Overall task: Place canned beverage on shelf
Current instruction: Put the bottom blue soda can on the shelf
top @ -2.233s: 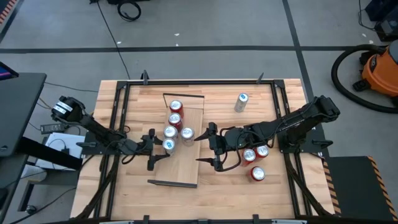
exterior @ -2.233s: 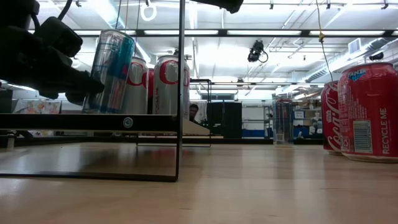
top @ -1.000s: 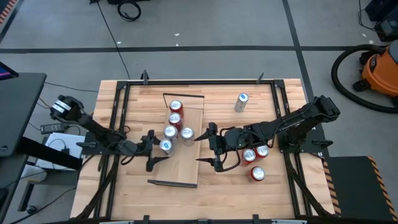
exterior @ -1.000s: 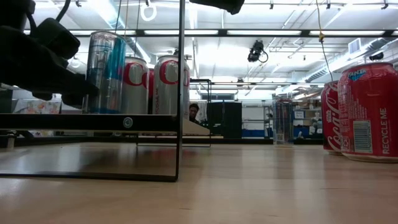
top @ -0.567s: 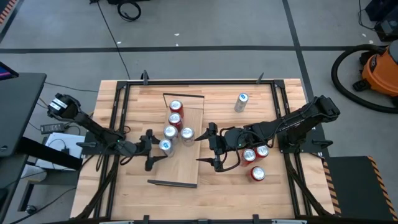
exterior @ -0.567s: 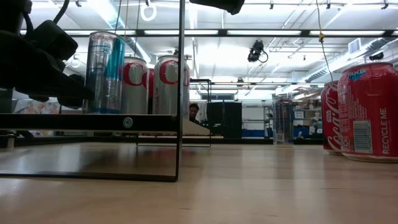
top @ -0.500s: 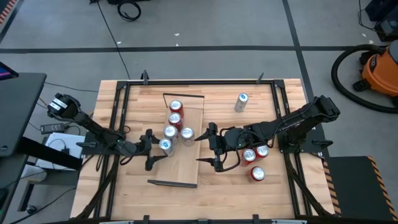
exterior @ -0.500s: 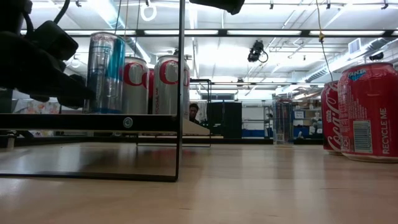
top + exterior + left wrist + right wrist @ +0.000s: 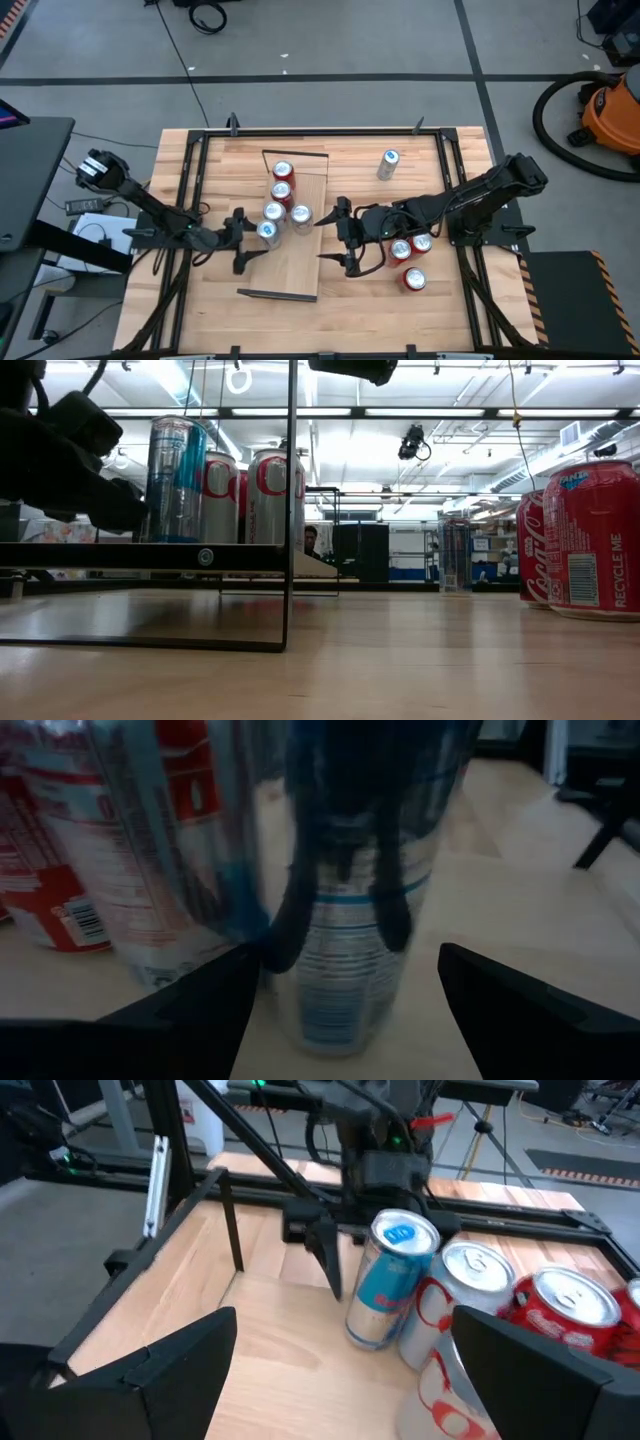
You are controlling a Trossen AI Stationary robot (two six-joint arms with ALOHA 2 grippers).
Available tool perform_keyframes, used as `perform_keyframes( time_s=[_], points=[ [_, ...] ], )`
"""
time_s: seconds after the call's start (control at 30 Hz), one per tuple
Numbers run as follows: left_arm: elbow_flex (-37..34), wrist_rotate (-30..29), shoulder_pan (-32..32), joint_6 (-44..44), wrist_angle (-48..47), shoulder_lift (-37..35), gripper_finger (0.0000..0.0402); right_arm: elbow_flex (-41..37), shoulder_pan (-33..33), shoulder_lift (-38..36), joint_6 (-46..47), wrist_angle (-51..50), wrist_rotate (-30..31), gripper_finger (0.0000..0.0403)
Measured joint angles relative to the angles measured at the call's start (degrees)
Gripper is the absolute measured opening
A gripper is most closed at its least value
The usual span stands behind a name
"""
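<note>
— Wood board in the middle of the table, is that the shelf (image 9: 293,245)?

— Yes, the long one with dark rims at its short ends. Five cans stand on it, all in the half toward 12 o'clock. The slim blue-and-silver can (image 9: 266,233) is the nearest to 6 o'clock in that group, upright, at the shelf's 9 o'clock edge.

— And the left gripper (image 9: 246,243)?

— It sits just at 9 o'clock of this slim can, fingers spread wide, one on each side. I see no pinch; the can stands free on its own. From the left wrist view the can (image 9: 365,870) fills the gap between the two dark fingers (image 9: 180,1010).

— The right gripper (image 9: 338,238)?

— It waits at the shelf's 3 o'clock edge, also spread open, holding nothing. Red cans (image 9: 410,245) stand on the table (image 9: 440,300) behind it, toward 3 o'clock, and one silver can (image 9: 388,163) stands alone toward 1 o'clock.
</note>
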Motion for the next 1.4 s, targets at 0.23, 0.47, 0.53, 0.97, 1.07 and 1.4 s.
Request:
perform_keyframes(
  time_s=[0.23,0.47,0.53,0.97,1.07,1.4],
  points=[
    [0.0,0.3,-0.9,-1.0,-3.9,-4.8,0.0318,0.0,0.0,-3.8,1.1,-3.4,2.2,0.038],
    [0.0,0.8,-1.7,-3.0,-6.0,-6.9,0.0316,0.0,0.0,-5.6,2.5,-7.2,4.5,0.038],
    [0.9,0.9,-2.3,-3.0,-8.6,-7.3,0.0311,0.0,0.0,-5.6,2.5,-7.3,4.5,0.038],
    [25.4,-1.5,-3.1,-18.6,-68.4,-12.1,0.0244,0.0,0.1,-5.5,2.7,-7.5,4.5,0.038],
    [31.0,0.1,-3.1,-25.1,-75.8,-12.1,0.0233,0.0,0.1,-5.5,2.9,-7.7,4.5,0.038],
    [47.1,1.9,-3.2,-26.0,-89.3,-5.9,0.0201,0.0,0.1,-5.4,2.7,-11.1,4.5,0.038]
  ],
)
